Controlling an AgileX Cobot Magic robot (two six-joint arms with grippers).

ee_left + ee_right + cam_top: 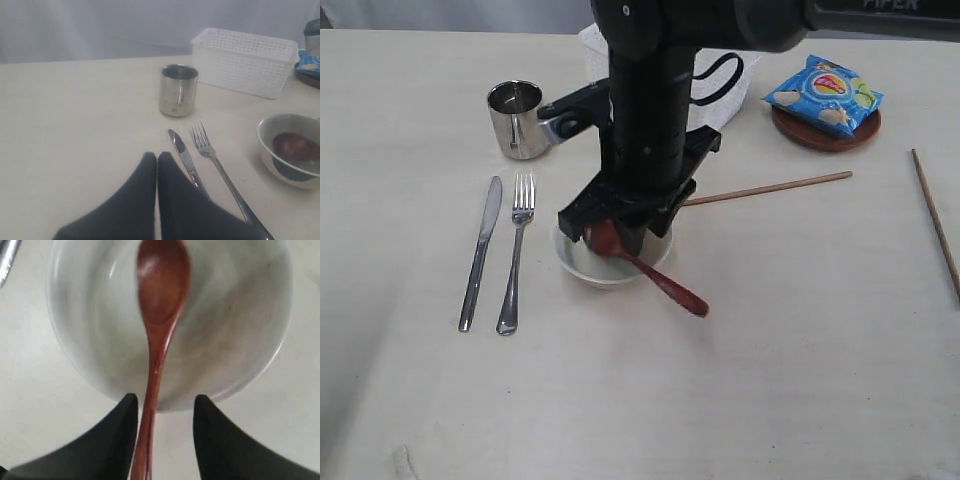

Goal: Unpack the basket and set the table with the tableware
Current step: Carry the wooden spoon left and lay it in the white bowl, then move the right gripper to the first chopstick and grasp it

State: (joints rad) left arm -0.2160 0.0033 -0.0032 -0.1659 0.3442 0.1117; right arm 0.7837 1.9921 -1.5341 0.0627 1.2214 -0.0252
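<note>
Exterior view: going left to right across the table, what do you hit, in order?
knife → fork → bowl → blue chips bag → lone chopstick at the right edge. Left out because they overlap these: cup, spoon, basket, other chopstick, brown plate.

Glossy black arm (650, 100), black cable loop (725, 70), cropped white lettering (885, 4) upper right; matte black tapered fingers (112, 440).

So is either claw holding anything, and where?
Nothing. The right gripper stands open astride the handle of the red-brown wooden spoon lying in the pale round bowl; the left gripper is shut, empty.
</note>
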